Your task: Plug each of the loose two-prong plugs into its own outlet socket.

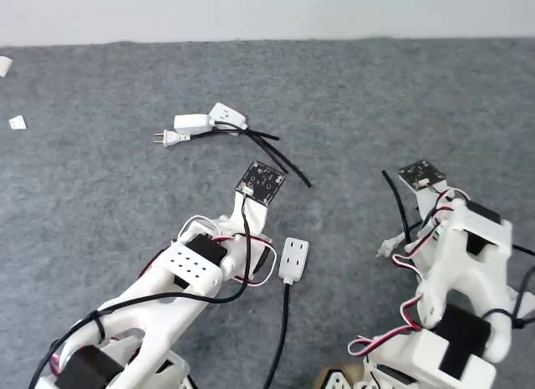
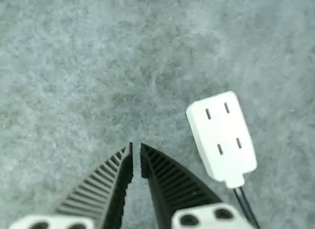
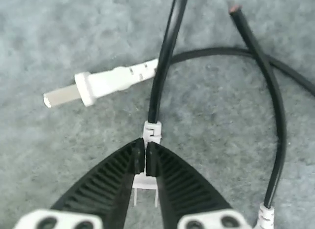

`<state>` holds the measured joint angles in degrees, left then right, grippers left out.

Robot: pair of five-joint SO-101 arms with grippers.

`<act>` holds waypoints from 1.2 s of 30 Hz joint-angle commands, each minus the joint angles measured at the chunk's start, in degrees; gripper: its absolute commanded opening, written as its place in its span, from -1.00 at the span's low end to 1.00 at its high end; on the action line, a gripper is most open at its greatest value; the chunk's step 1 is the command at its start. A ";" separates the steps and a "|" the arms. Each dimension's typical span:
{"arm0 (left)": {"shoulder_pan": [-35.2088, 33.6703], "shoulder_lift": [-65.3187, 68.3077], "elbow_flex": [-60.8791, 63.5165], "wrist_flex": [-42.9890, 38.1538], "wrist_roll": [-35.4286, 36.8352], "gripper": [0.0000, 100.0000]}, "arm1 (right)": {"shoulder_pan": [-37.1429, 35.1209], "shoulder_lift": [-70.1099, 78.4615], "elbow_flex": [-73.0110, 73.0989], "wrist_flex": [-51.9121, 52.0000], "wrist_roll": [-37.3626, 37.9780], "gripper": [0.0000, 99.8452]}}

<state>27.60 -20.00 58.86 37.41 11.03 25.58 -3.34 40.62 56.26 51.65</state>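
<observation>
A white outlet block [image 2: 221, 135] with two pairs of slots lies flat on the grey carpet, its black cord trailing back toward the arms; in the high view the outlet block [image 1: 293, 259] sits between the two arms. My left gripper [image 2: 136, 148] is shut and holds nothing, just beside the block. My right gripper [image 3: 146, 157] is shut and empty just above a white two-prong plug [image 3: 151, 131], its prongs showing under the fingers and its black cord [image 3: 167, 56] running away from me. A second white plug [image 3: 106, 83] lies loose just beyond it. One more plug and two white outlet blocks lie far back.
A black cord with a cut end [image 3: 236, 11] curves past the plug under the fingers to another white fitting [image 3: 266, 215]. Black cords [image 1: 267, 150] trail from the far plug and outlet blocks. Small white scraps [image 1: 17, 122] lie at the far left edge of the carpet [image 1: 100, 197].
</observation>
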 commanded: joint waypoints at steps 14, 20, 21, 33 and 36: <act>-0.44 0.00 -2.68 -1.85 0.09 -0.95 | -1.01 -1.54 -0.35 -1.10 -6.95 -0.75; -0.44 0.00 -2.68 -1.85 0.09 -0.95 | -1.01 -1.45 0.97 -1.27 -2.99 -0.75; -0.44 0.00 -2.68 -1.85 0.09 -0.95 | -1.01 -1.45 1.41 -1.63 -2.99 -0.75; -0.44 0.00 -2.68 -1.76 0.09 -0.95 | -4.79 -1.45 1.32 -1.71 -3.16 -0.87; -0.44 0.00 -2.68 -1.76 0.09 -0.95 | -4.70 -1.45 1.32 -1.71 -3.16 -0.87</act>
<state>27.34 -20.00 58.86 36.97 11.03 21.80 -4.22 42.55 55.03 48.04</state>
